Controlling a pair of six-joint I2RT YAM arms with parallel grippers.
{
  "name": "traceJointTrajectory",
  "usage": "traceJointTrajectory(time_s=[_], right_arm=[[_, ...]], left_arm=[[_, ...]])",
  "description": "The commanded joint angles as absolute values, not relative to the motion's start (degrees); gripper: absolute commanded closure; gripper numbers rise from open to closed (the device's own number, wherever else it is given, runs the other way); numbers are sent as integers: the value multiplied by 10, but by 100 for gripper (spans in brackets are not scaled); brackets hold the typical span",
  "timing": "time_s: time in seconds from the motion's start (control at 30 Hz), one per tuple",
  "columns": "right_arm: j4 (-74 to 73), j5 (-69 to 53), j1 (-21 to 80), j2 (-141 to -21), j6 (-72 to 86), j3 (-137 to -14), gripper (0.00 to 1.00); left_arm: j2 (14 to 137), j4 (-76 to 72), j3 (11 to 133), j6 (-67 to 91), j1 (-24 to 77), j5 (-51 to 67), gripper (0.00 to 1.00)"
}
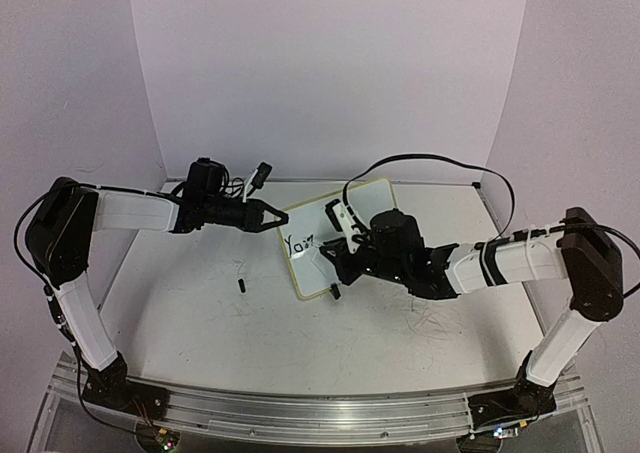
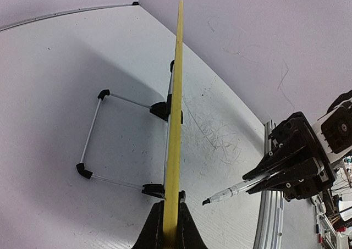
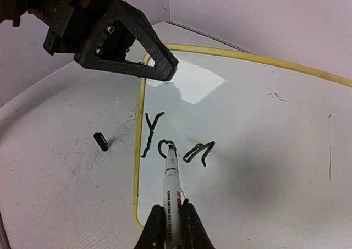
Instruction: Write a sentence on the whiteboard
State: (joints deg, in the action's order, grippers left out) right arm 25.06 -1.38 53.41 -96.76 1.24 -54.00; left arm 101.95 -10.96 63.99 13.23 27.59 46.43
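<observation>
The whiteboard point(image 3: 264, 128) stands tilted on the table point(image 1: 200, 313), near the far edge and about midway between the side edges. Its writing face is turned toward the right arm. Seen edge-on from the left wrist, only its pale yellow rim shows, with a wire stand point(image 2: 92, 132) folded out behind it on black feet.

The sentence point(image 3: 164, 144) is only begun. A tall "Y" point(image 3: 150, 136) sits just inside the board's left rim, then a small "o", then a rough mark that may be a "u". The rest of the face is bare apart from a few faint strokes and a patch of glare.

The marker point(image 3: 171, 180) has its tip just off the board, in front of the right side of the "o". The right gripper point(image 3: 171, 215) has its jaws closed narrowly on the marker's barrel, and the pen juts straight out ahead of the fingers.

The left gripper point(image 2: 171, 208) pinches the board's left edge. Its jaws are nearly together, with the yellow rim sandwiched between them.

A small black cap point(image 3: 100, 141) lies flat on the table, left of the board, near it but not touching, on the near side of the left gripper.
</observation>
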Motion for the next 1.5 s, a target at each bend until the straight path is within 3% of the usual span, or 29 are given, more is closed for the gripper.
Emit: traceJointTrajectory(time_s=[0.0, 1.47], right_arm=[[259, -16, 533, -986, 6, -574, 100], [229, 37, 534, -1005, 27, -561, 100]], left_arm=[[1004, -83, 633, 119, 272, 456, 100], [998, -83, 631, 119, 272, 457, 100]])
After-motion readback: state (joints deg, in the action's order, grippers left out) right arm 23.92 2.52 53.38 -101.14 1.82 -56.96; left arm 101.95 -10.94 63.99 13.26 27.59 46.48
